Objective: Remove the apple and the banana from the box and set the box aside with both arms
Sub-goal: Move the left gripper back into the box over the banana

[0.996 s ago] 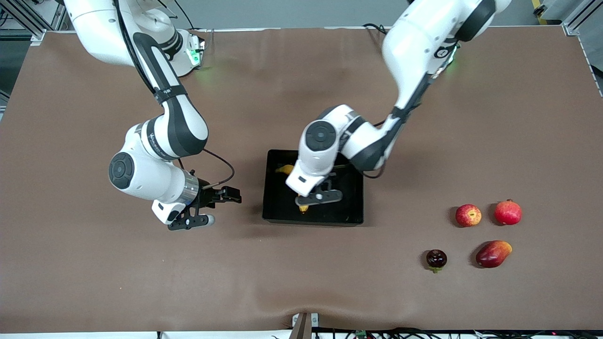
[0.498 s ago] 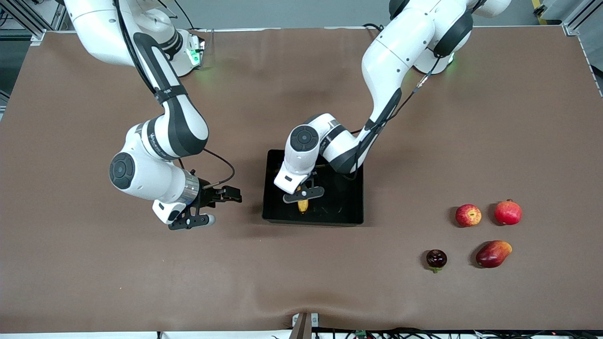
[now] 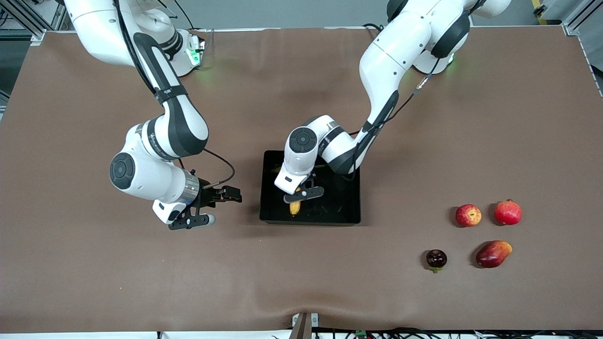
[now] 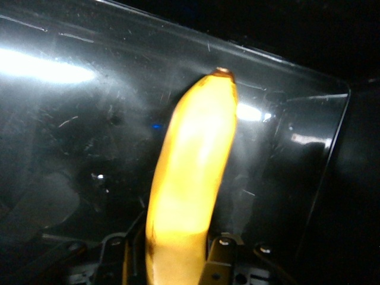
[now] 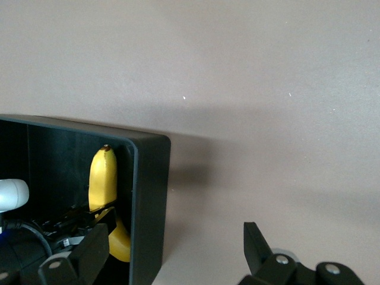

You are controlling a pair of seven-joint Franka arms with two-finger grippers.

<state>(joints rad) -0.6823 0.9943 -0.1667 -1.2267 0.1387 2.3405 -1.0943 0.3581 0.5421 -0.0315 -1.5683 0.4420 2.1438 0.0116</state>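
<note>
At frame centre, the left gripper (image 3: 300, 193) clenches the banana (image 3: 295, 207) inside the black tray (image 3: 346, 214). The right gripper (image 3: 207, 206) waits mid-left, fingers spread. The apple (image 3: 468, 215) sits lower right.

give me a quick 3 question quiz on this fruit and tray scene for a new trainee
1. True or false: the left gripper holds the banana inside the black tray.
2. Which fruit lies nearest the front camera? A) apple B) pomegranate C) mango
3. Fill in: the open right gripper waits over the bare table, beside the ____.

Key: 1 true; 2 C; 3 tray.
</note>
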